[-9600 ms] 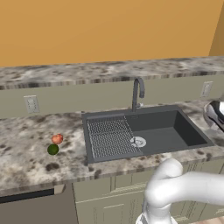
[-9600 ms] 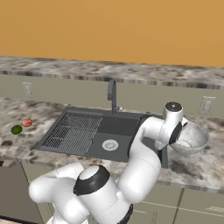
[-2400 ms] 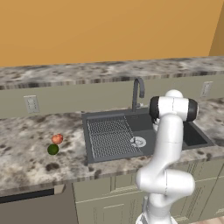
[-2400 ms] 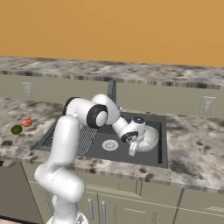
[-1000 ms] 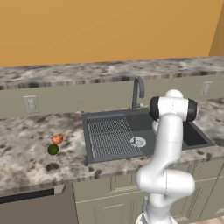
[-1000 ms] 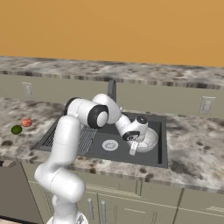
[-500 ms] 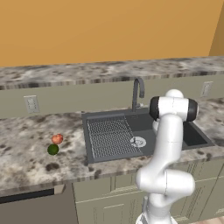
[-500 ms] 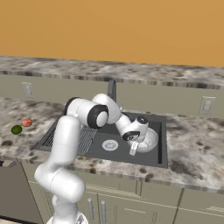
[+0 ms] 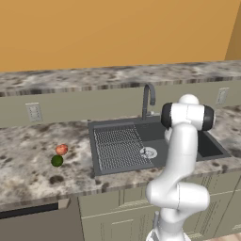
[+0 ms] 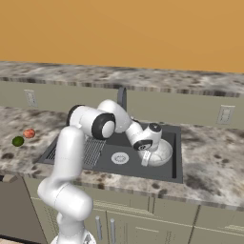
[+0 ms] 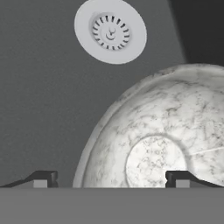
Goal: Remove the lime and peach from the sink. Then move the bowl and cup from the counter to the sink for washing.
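The silvery-white bowl [image 10: 163, 151] sits in the right part of the dark grey sink [image 10: 102, 156], beside the round drain [image 10: 119, 158]. My gripper [image 10: 146, 159] hangs low over the bowl's near rim. In the hand view the gripper [image 11: 111, 179] is open: one of the fingertips [image 11: 41, 178] stands outside the bowl [image 11: 175, 118], the other inside it, and neither touches it. The peach [image 9: 61, 149] and the lime [image 9: 57, 160] lie together on the counter left of the sink [image 9: 207, 146]. The cup is out of view.
A grey curved faucet [image 9: 148, 98] rises behind the basin. The ribbed drainer [image 9: 117, 147] fills the sink's left half. Speckled stone counter [image 9: 28, 155] stretches to both sides, with a wall outlet [image 9: 34, 111] on the backsplash at the left.
The arm has moved from the counter right of the sink to over the basin's right side, and the bowl is now in the sink. The fingers have spread away from the bowl's rim.
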Robot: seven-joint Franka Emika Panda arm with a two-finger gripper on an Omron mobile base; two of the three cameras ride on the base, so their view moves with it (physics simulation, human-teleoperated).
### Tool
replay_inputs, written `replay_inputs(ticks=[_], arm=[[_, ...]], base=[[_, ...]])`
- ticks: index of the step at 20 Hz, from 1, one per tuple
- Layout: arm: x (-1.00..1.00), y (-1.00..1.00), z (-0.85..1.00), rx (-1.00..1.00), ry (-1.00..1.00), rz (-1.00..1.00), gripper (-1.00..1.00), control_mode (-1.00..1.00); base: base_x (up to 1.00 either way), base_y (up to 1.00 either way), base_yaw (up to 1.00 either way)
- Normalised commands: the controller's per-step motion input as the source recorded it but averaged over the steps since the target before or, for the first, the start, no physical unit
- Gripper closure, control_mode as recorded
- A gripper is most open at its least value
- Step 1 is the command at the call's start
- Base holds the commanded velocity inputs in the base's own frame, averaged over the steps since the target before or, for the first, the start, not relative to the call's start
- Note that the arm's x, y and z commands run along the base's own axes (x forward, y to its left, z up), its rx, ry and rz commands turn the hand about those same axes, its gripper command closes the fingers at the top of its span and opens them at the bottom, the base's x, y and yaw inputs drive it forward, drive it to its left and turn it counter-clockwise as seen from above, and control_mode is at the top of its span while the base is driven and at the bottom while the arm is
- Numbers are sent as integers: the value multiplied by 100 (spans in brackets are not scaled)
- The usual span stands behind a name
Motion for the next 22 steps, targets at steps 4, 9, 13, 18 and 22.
replay_inputs(ticks=[4, 9, 13, 18, 22], arm=[[-9, 0, 36, 0, -5, 0, -100, -100], [-15, 0, 40, -4, -5, 0, -100, -100], [-15, 1, 41, -6, -6, -6, -100, -100], [-15, 5, 40, -6, -2, -11, -100, -100], [-18, 9, 40, -7, -3, -15, -100, -100]], base=[[0, 0, 0], [0, 0, 0], [0, 0, 0], [0, 0, 0], [0, 0, 0]])
